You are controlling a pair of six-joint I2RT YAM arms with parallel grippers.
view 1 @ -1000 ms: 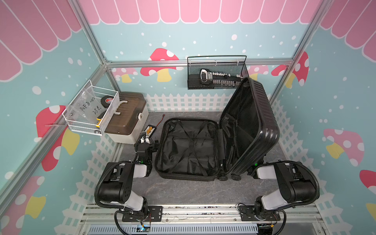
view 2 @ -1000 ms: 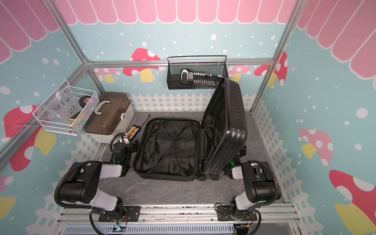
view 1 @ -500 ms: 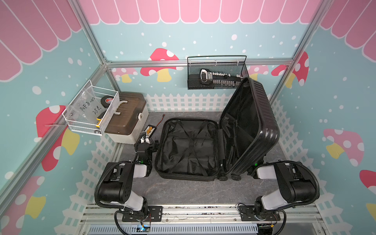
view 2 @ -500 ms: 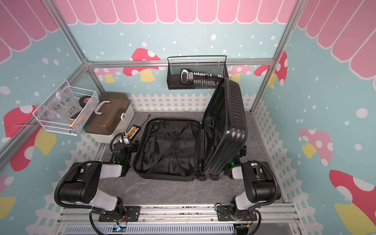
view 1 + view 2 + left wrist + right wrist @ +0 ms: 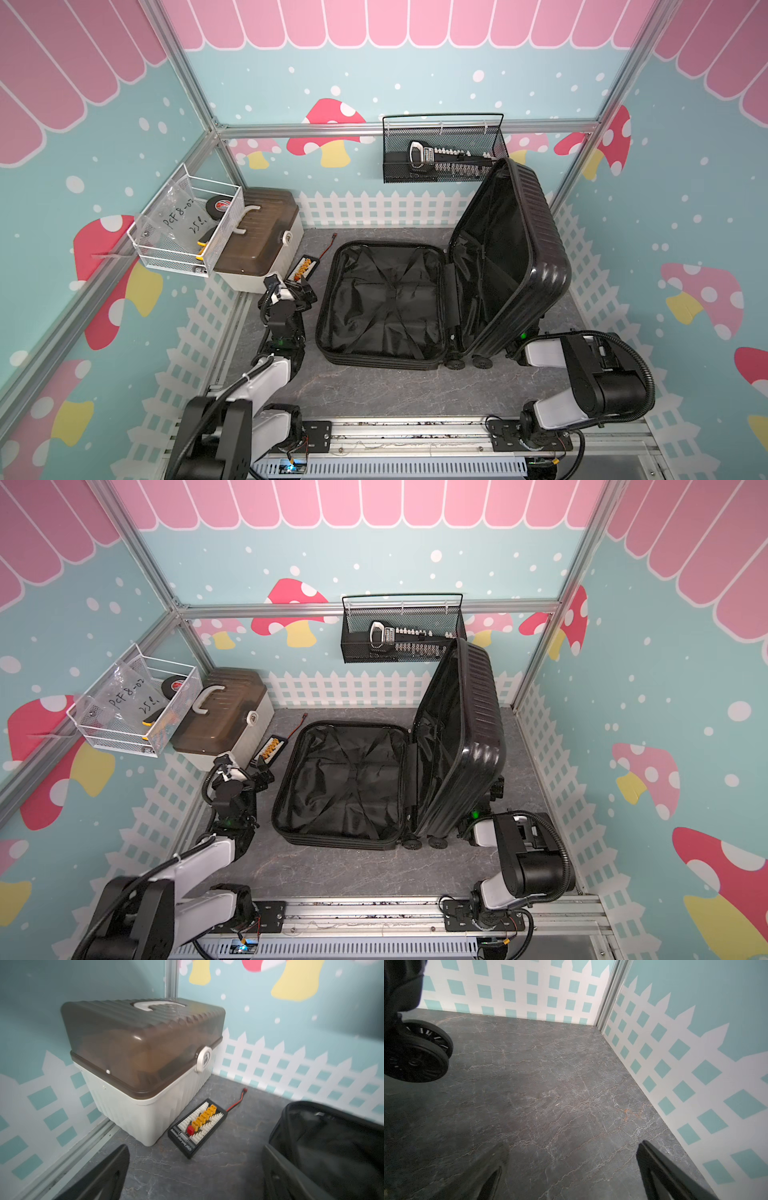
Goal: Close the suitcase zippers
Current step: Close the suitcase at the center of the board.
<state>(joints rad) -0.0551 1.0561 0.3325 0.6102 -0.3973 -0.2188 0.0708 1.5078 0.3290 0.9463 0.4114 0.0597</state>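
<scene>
The suitcase [image 5: 384, 299] lies open on the grey table [image 5: 374, 390] between the two grippers. Its lined shell is flat, just beside the left gripper [image 5: 195, 1148], and its ribbed shell stands tilted up on the hinge side, between that shell and the right gripper [image 5: 575, 1145]. The zippers [image 5: 374, 356] run round the rims of the parted shells; no pulls can be made out.

The left gripper's jaws are spread wide with nothing between them. In the left wrist view one finger [image 5: 276, 1174] sits close against the flat shell's corner; whether it touches cannot be told. Ahead of this gripper lies a black charging board [image 5: 197, 1126] with yellow plugs. Beyond the board stands a beige box [image 5: 141, 1053] with a brown lid.

The right gripper is also spread and empty, low over bare table behind the raised shell, which hides it in a top view. A double wheel [image 5: 415, 1057] of the case is near it, off to one side and apart from the fingers
</scene>
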